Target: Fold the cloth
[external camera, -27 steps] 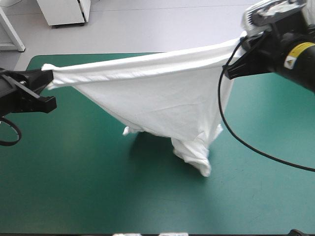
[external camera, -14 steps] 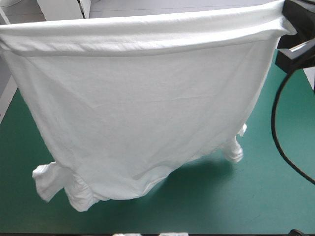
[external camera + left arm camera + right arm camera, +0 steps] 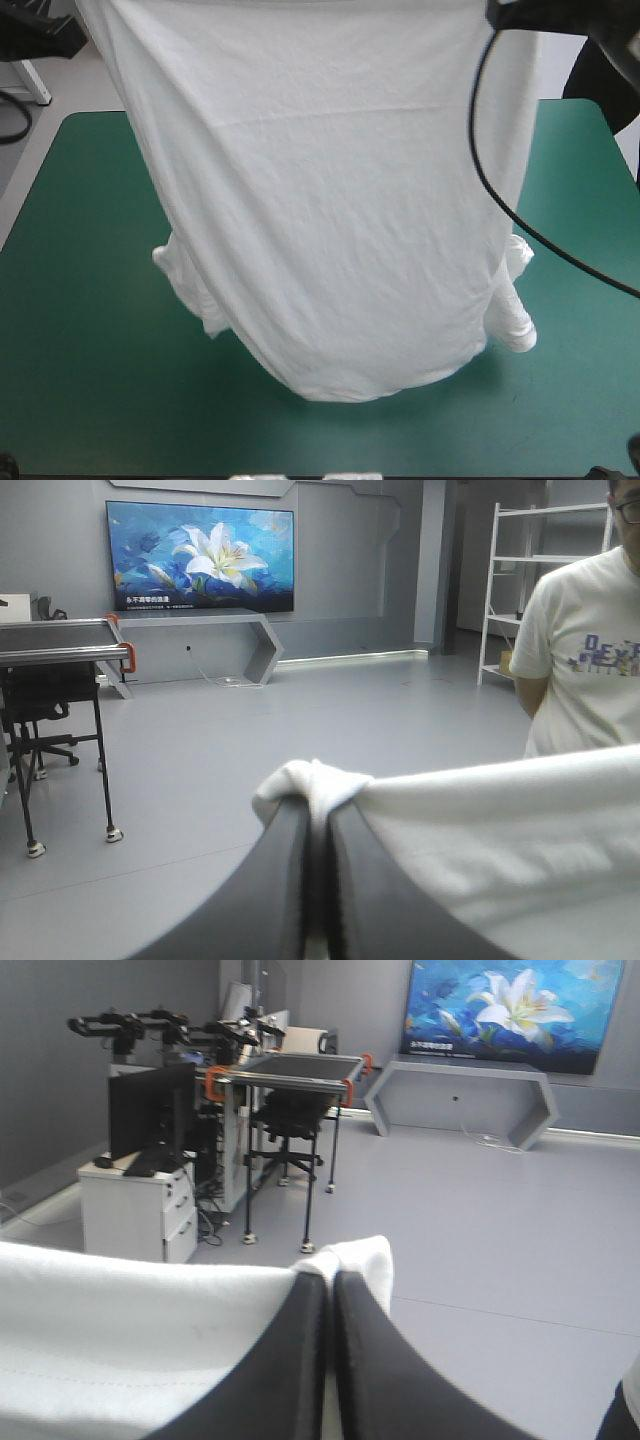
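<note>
Presently, one T-shirt, white and short-sleeved, is held lifted over the table and hangs as one broad, lightly creased sheet. Its upper edge is stretched level between the two grippers, high above the table's far half. The cloth narrows downward to a rounded lower edge above the teal-green cover, near the table's near edge. Whether that edge touches the cover cannot be told; a shadow is seen just beside it.

Sleeves, two: one bunched sleeve is seen at the sheet's left side and one rolled sleeve at its right side. Both hang low, close over the cover.

Left gripper: the black fingers are pressed together into a pointed arch. A small tuft of the T-shirt's corner is pinched between the tips, and the cloth runs off to one side of the fingers as a white band. The view is directed level into the room.

Right gripper: the black fingers are likewise all but closed, with a corner of the T-shirt clamped between them. A folded nub of cloth stands just above the tips, and the white sheet spreads away beside the fingers.

Table: the teal-green cover is exposed on both sides of the hanging cloth and along the near edge.
</note>
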